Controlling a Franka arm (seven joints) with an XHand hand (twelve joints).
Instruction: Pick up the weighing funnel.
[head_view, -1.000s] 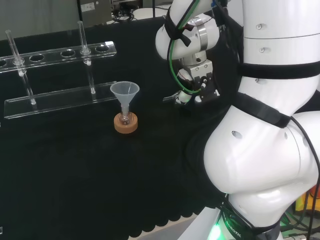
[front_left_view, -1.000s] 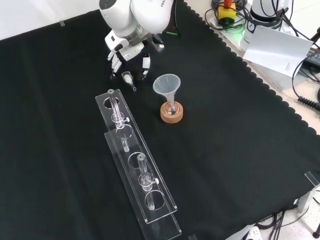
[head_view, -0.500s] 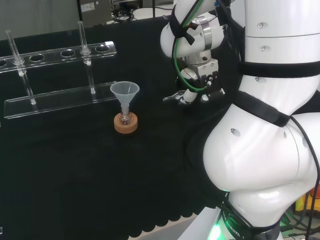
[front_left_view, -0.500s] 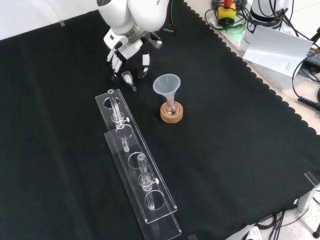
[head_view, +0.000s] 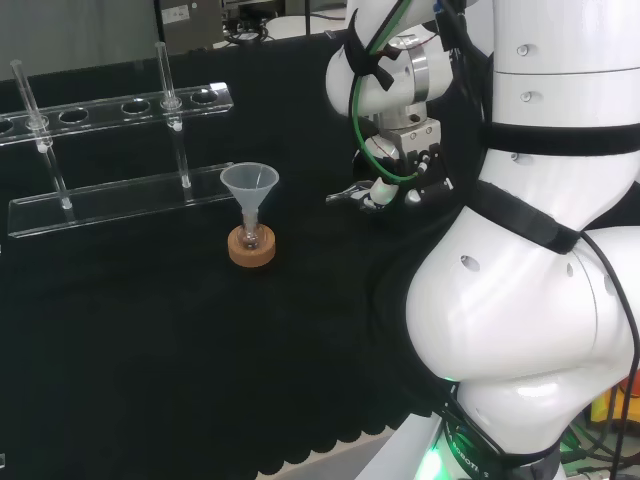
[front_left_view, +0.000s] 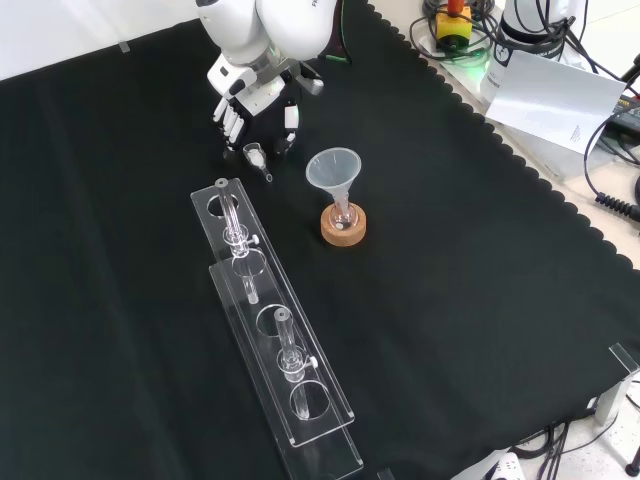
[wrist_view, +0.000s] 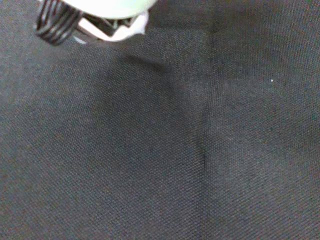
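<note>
Weighing funnel (front_left_view: 257, 157) lies flat on the black cloth (front_left_view: 120, 200), and it has not moved. In the front view it sits at about 10 o'clock from the big funnel (front_left_view: 334, 170), just past the top end of the clear rack (front_left_view: 275, 340). The hand (front_left_view: 254, 100) hangs at 12 o'clock from it, near but not touching. Its fingers (front_left_view: 229, 118) point down and are spread apart, with nothing in them.

What has changed is the hand. In the last second it has tilted a little, with its fingertips staying in place. In the head view the wrist has tipped a little toward 3 o'clock, and the weighing funnel (head_view: 347, 196) stays at 9 o'clock from it.

So the pick-up has not started yet. The hand seems to have tilted a bit, maybe to line up again. It must come down over the piece and close round it. The piece is small and clear, so it may slip away.
</note>
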